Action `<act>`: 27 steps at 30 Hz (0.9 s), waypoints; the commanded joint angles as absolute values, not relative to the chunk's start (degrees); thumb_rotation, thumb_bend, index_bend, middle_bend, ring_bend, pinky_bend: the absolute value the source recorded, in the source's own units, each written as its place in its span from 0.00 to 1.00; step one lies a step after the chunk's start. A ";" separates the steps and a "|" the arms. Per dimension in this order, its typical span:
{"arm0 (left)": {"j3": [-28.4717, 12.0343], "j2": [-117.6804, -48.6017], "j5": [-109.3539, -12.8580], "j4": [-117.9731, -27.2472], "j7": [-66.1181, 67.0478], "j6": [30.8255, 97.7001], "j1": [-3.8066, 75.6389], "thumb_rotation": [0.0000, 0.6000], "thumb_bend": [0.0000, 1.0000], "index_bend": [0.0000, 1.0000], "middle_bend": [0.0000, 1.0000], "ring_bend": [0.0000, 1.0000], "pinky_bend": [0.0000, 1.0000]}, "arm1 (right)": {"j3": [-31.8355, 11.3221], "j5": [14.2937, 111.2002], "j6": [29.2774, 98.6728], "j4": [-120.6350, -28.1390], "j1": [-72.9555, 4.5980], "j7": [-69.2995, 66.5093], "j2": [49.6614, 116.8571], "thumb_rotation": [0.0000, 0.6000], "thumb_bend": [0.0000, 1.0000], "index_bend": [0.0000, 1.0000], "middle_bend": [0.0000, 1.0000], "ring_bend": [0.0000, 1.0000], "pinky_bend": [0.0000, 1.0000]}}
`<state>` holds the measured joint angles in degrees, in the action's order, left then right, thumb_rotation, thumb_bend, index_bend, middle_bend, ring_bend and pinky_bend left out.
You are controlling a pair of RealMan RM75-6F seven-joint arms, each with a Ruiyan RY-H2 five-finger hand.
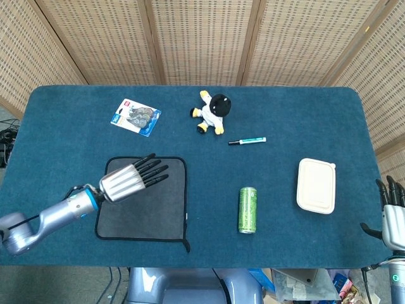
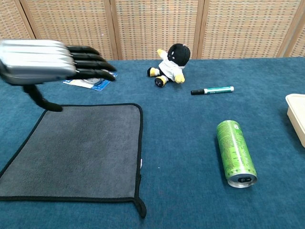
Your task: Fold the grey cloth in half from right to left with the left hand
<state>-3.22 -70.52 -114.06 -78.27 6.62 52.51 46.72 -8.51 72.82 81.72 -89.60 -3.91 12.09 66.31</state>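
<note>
The grey cloth (image 1: 155, 206) (image 2: 81, 152) with a black hem lies flat and unfolded on the blue table, left of centre. My left hand (image 1: 130, 178) (image 2: 45, 62) hovers over the cloth's upper left part, fingers stretched out flat toward the right, holding nothing. The cloth's right edge lies beyond the fingertips. My right hand (image 1: 392, 212) shows at the lower right edge of the head view, off the table's right end, fingers pointing up and apart, empty.
A green can (image 1: 247, 209) (image 2: 236, 152) lies on its side right of the cloth. A white lidded box (image 1: 316, 185) sits further right. A marker (image 1: 247, 141), a plush toy (image 1: 212, 112) and a blister pack (image 1: 135, 117) lie toward the back.
</note>
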 commanded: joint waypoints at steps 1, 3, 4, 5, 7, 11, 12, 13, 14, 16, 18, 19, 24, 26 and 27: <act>-2.13 -74.34 -117.17 -74.97 4.04 45.86 53.98 1.00 0.24 0.00 0.00 0.00 0.00 | -9.00 71.14 80.44 -88.22 -4.35 12.23 66.82 1.00 0.00 0.00 0.00 0.00 0.00; -1.79 -75.61 -117.60 -74.06 3.45 43.80 56.32 1.00 0.24 0.03 0.00 0.00 0.00 | -9.17 70.55 80.05 -87.71 -4.48 12.16 66.97 1.00 0.00 0.00 0.00 0.00 0.00; -1.69 -76.00 -117.76 -73.79 3.30 43.25 56.96 1.00 0.24 0.04 0.00 0.00 0.00 | -9.23 70.39 79.95 -87.57 -4.52 12.15 67.00 1.00 0.00 0.00 0.00 0.00 0.00; -1.42 -76.79 -118.07 -73.21 3.00 42.12 58.23 1.00 0.24 0.06 0.00 0.00 0.00 | -9.33 70.09 79.75 -87.30 -4.60 12.12 67.07 1.00 0.00 0.00 0.00 0.00 0.00; -0.66 -78.25 -118.13 -71.94 1.95 39.76 60.58 1.00 0.24 0.10 0.00 0.00 0.00 | -9.49 69.52 79.35 -86.80 -4.74 11.98 67.23 1.00 0.00 0.00 0.00 0.00 0.00; 1.50 -81.32 -117.86 -69.14 0.15 36.41 63.63 1.00 0.24 0.14 0.00 0.00 0.00 | -9.62 68.75 78.78 -86.13 -4.81 11.48 67.30 1.00 0.00 0.00 0.00 0.00 0.00; 1.84 -82.02 -117.85 -68.48 0.03 35.91 64.17 1.00 0.24 0.15 0.00 0.00 0.00 | -9.65 68.64 78.69 -86.02 -4.83 11.37 67.29 1.00 0.00 0.00 0.00 0.00 0.00; 2.19 -83.01 -117.85 -67.55 0.03 35.60 64.84 1.00 0.24 0.16 0.00 0.00 0.00 | -9.70 68.44 78.54 -85.87 -4.84 11.18 67.27 1.00 0.00 0.00 0.00 0.00 0.00; 2.35 -83.71 -117.73 -67.01 -0.02 35.49 65.19 1.00 0.24 0.16 0.00 0.00 0.00 | -9.73 68.28 78.44 -85.76 -4.84 11.06 67.27 1.00 0.00 0.00 0.00 0.00 0.00; 2.71 -85.24 -117.31 -65.91 -0.28 35.48 65.88 1.00 0.24 0.16 0.00 0.00 0.00 | -9.82 67.98 78.21 -85.45 -4.89 10.78 67.25 1.00 0.00 0.00 0.00 0.00 0.00; 2.94 -86.26 -117.06 -64.98 -0.17 35.57 66.38 1.00 0.24 0.16 0.00 0.00 0.00 | -9.84 67.78 78.00 -85.23 -4.93 10.62 67.26 1.00 0.00 0.00 0.00 0.00 0.00; 3.11 -87.06 -116.84 -64.32 -0.09 35.46 66.79 1.00 0.24 0.16 0.00 0.00 0.00 | -9.84 67.57 77.74 -85.04 -4.97 10.51 67.30 1.00 0.00 0.00 0.00 0.00 0.00; 3.44 -89.73 -115.75 -62.11 0.25 34.78 68.24 1.00 0.24 0.21 0.00 0.00 0.00 | -9.78 67.04 76.91 -84.44 -5.20 10.29 67.44 1.00 0.00 0.00 0.00 0.00 0.00; 3.58 -90.64 -115.35 -61.51 0.42 34.61 68.92 1.00 0.24 0.23 0.00 0.00 0.00 | -9.83 66.86 76.78 -84.28 -5.24 10.15 67.46 1.00 0.00 0.00 0.00 0.00 0.00; 3.66 -90.94 -115.22 -61.29 0.53 34.57 69.15 1.00 0.24 0.24 0.00 0.00 0.00 | -9.83 66.77 76.71 -84.20 -5.24 10.10 67.47 1.00 0.00 0.00 0.00 0.00 0.00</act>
<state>3.52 -90.58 -115.46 -61.62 0.36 34.70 68.82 -9.82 66.78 76.71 -84.21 -5.24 10.11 67.47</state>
